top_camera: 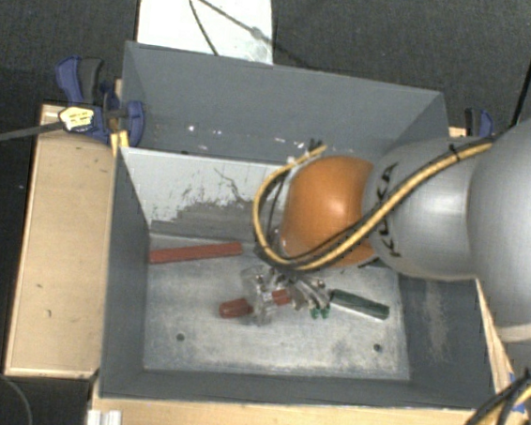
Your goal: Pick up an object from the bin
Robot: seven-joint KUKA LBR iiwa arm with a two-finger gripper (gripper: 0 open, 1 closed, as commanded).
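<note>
At the bin's (129, 268) centre, the hand (266, 303) hovers over a short red stick (233, 308): likely light and rigid, best pinched mid-length. Hand's opening: cannot tell.

The grey bin (195, 341) is viewed closely from above, slightly obliquely. The arm (493, 202) is seen reaching in from the right.

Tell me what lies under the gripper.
A short red-brown stick lies under the gripper, its left end showing on the bin floor. The gripper covers its right end.
</note>
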